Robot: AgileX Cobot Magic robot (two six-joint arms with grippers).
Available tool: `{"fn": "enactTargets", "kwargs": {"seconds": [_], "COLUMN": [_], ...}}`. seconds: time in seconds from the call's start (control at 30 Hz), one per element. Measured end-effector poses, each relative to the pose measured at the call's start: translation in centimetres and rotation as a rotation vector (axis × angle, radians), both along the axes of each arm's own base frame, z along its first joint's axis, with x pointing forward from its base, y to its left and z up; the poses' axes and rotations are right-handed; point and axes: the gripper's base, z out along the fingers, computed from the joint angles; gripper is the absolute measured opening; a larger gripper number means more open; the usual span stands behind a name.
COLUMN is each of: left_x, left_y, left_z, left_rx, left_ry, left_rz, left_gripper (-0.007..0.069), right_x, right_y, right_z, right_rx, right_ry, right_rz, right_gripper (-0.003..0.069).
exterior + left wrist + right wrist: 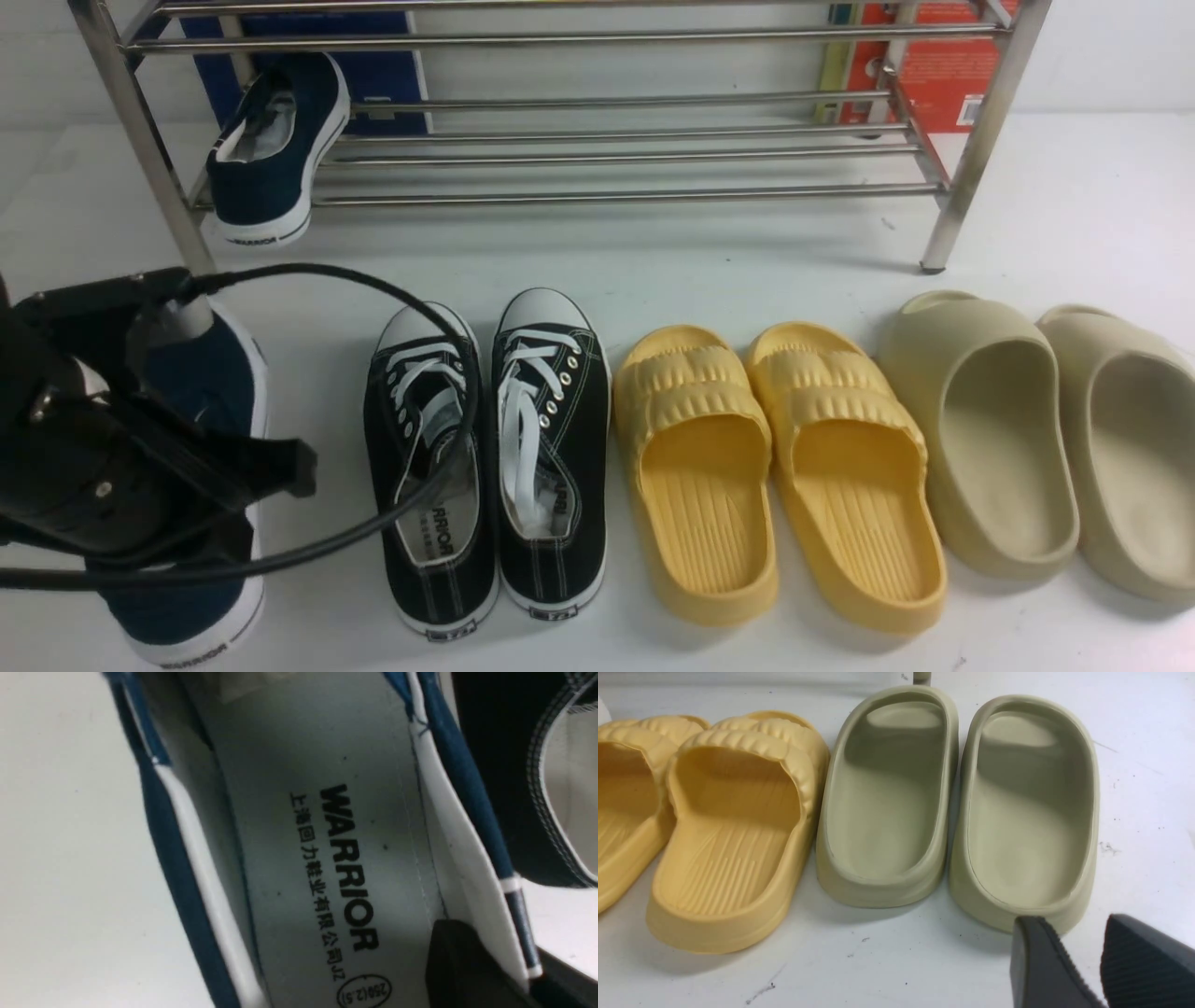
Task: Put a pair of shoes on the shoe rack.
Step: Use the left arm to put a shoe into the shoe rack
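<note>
One navy slip-on (pixel 219 392) is held in the left gripper (pixel 500 947), being lifted off the white surface (pixel 747 271) with its toe aimed away toward the rack. It has a canvas upper, a white rubber sole and a pale insole printed WARRIOR. The side wall facing the black sneakers is pinched. One black finger is tucked inside against the white lining, the other is pressed on the outside, so the jaws are clamped on that wall.

The second navy slip-on (pixel 275 149) is parked well beyond that gripper, on the lower tier of the shoe rack (pixel 607 196) at its left end. Its heel faces the camera and hangs over the front rod. The rack is made of shiny steel, with thin round rods and square legs. A blue panel (pixel 383 65) and a red box (pixel 943 75) are glimpsed behind it.

Off to the gripper's right, a row is laid out:
- black lace-up sneakers (pixel 560 439) with white toe caps
- ribbed yellow slides (pixel 695 467), soft and foamy
- smooth beige slides (pixel 1004 439)

The left arm (pixel 103 457) is angled down over the shoe, and a black cable (pixel 317 268) is looped across the nearest sneaker. The right gripper (pixel 1078 933) is only caught by its own camera. Its ribbed pads are held apart, low and just beside the heel of the outermost beige slide.
</note>
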Motion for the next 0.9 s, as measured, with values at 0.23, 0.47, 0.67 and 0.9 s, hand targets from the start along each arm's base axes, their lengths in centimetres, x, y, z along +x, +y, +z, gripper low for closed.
{"fn": "enactTargets", "kwargs": {"seconds": [0.23, 0.47, 0.67, 0.9], "left_x": [0.4, 3.7, 7.1, 10.9], "left_y": [-0.1, -0.9, -2.0, -3.4], "left_z": [1.6, 2.0, 1.1, 0.8], "left_rx": [0.014, 0.019, 0.012, -0.023], "left_ry": [-0.011, -0.026, -0.012, -0.057], "left_rz": [-0.045, -0.076, -0.173, -0.256], "left_gripper": [0.0003, 0.0003, 0.0003, 0.0003], "right_x": [0.0, 0.0, 0.0, 0.0], "right_y": [0.0, 0.0, 0.0, 0.0], "right_z": [0.0, 0.0, 0.0, 0.0], "right_rx": [0.000, 0.000, 0.000, 0.000], "right_ry": [0.000, 0.000, 0.000, 0.000], "right_rz": [0.000, 0.000, 0.000, 0.000], "right_gripper": [0.0239, 0.0239, 0.0239, 0.0239]}}
